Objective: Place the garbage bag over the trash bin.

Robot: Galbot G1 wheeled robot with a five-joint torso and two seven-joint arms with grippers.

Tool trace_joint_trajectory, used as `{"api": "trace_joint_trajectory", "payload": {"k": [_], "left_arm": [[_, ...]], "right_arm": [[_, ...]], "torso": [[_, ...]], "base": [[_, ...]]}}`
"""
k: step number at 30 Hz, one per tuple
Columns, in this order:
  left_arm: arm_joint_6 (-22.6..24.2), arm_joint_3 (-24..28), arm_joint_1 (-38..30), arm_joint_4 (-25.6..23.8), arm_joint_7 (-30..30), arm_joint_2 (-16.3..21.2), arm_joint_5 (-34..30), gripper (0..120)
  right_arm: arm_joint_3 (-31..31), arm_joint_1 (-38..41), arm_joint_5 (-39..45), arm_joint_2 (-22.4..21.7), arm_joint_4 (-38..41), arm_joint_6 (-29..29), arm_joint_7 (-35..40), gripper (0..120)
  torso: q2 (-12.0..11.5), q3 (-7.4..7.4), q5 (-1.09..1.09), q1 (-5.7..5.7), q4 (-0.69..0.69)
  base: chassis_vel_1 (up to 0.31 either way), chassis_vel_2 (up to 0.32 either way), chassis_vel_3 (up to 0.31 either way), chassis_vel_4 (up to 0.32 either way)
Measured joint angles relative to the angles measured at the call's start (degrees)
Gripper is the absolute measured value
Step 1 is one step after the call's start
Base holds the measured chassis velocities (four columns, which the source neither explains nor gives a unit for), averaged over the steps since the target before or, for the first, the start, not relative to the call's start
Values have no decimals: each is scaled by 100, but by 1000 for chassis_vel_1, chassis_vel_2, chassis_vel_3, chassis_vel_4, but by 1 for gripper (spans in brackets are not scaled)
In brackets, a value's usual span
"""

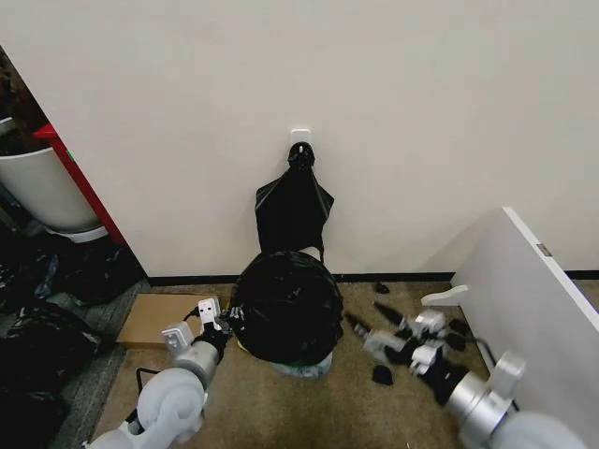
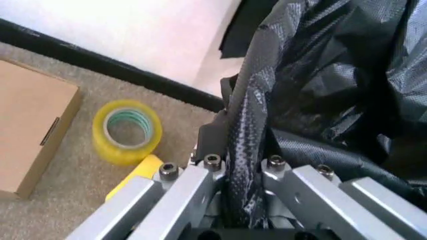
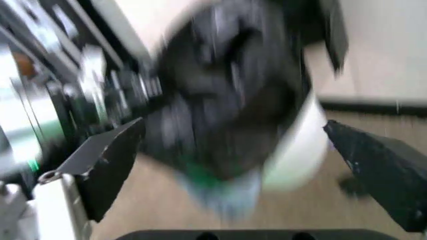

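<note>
The garbage bag [image 1: 285, 307] is a glossy black plastic dome draped over the trash bin, whose pale base [image 1: 304, 368] peeks out below it on the carpet by the wall. My left gripper [image 1: 225, 323] is at the bag's left side, shut on a fold of the garbage bag [image 2: 243, 135]; in the left wrist view the left gripper [image 2: 240, 150] pinches that fold. My right gripper [image 1: 372, 318] hangs open just right of the bag, apart from it. In the right wrist view the right gripper [image 3: 233, 127] faces the bag [image 3: 220, 100] and the bin's white wall [image 3: 297, 155].
Black bags [image 1: 295, 206] hang from a white hook on the wall behind the bin. A cardboard box [image 1: 154, 318] and a yellow tape roll [image 2: 127, 131] lie to the left. A white tub [image 1: 37, 187] and dark bag heap [image 1: 37, 327] stand far left, a white panel [image 1: 533, 299] right.
</note>
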Motion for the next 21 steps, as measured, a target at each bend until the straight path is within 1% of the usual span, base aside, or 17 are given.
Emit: {"api": "trace_joint_trajectory", "payload": {"k": [1,3,5,12,14,15,17,18,20,21], "left_arm": [[10,-52,-12,-14,-31,-5,-81,1],[16,-85,-7,-31,-44,-7,-124,1],[41,-168,28,-91,-72,-5,-234,1],[76,-257,139,-248,-70,58,-373,1],[96,-264,183,-291,-63,68,-384,1],[112,-264,213,-319,-57,73,-384,1],[125,-264,237,-350,-48,74,-382,1],[125,-264,237,-350,-48,74,-382,1],[135,-250,251,-382,-34,78,-374,1],[137,-226,253,-402,-21,78,-364,1]], "right_arm": [[-158,-113,-267,23,-242,96,-92,100],[-252,-129,-368,34,-370,136,-122,100],[-505,-103,-533,76,-651,194,-171,100],[-1000,235,-474,301,-1016,128,-113,100],[-1103,318,-407,356,-1098,115,-92,94],[-1176,368,-322,403,-1144,108,-87,88],[-1224,402,-245,440,-1172,108,-87,81],[-1224,402,-245,440,-1172,108,-87,81],[-1257,452,-220,467,-1220,157,-69,74],[-1267,488,-195,481,-1256,200,-29,67]], "torso": [[0,0,1,0,-3],[0,0,1,0,-3],[0,0,2,0,-1],[0,0,1,0,-1],[0,0,1,0,0],[0,0,1,0,-1],[0,0,0,0,-1],[0,0,0,0,-1],[0,0,0,0,-1],[0,0,1,0,-1]], "base": [[0,0,0,0],[0,0,0,0],[0,0,0,0],[0,0,0,0],[0,0,0,0],[0,0,0,0],[0,0,0,0],[0,0,0,0],[0,0,0,0],[0,0,0,0]]}}
